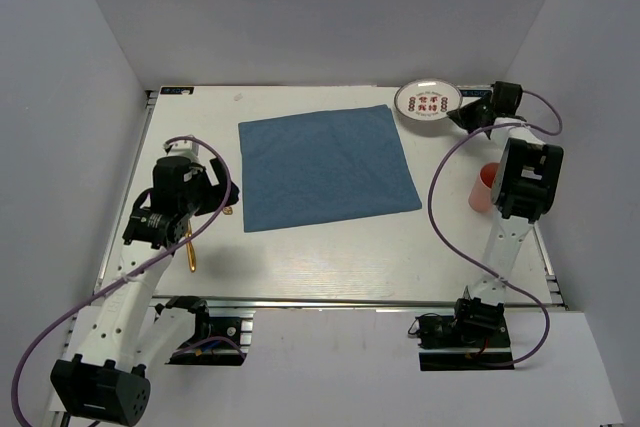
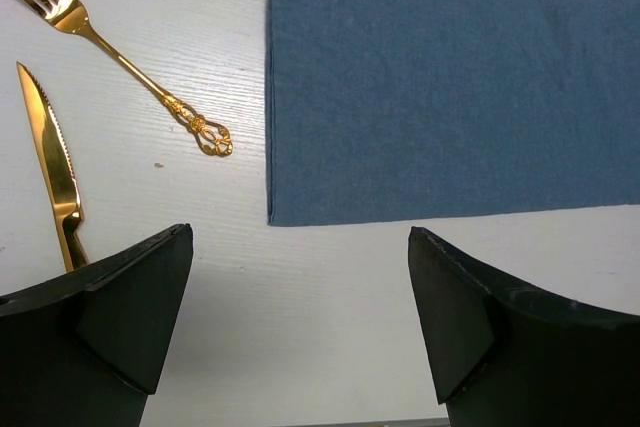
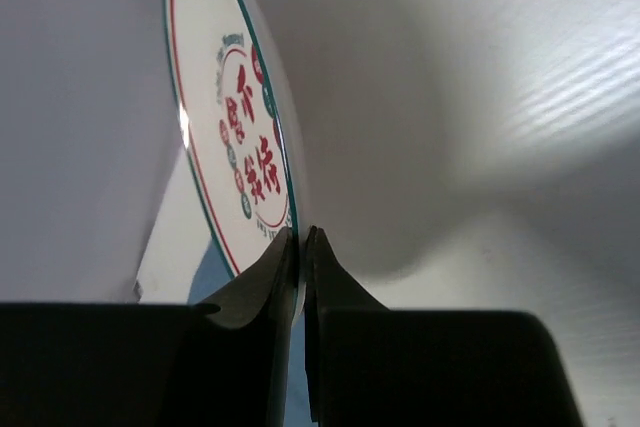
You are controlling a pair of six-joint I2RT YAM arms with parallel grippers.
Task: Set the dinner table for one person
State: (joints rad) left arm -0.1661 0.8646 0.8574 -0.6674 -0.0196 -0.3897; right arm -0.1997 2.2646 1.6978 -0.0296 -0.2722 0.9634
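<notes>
Your right gripper (image 3: 302, 239) pinches the plate (image 3: 215, 97) by its rim. Your left gripper (image 2: 300, 235) hangs spread wide, empty, over the dinner table (image 2: 230, 282).

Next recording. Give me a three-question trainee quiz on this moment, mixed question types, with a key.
1. True or false: the right pincer is clamped on the rim of the patterned plate.
2. Relative to the blue cloth, where do the gold fork and gold knife lie? A: on it. B: on the bare dinner table to its left. C: on the plate.
3. Fill in: the left pincer stands ____ and holds nothing.

Key: 1 true; 2 B; 3 open.
</notes>
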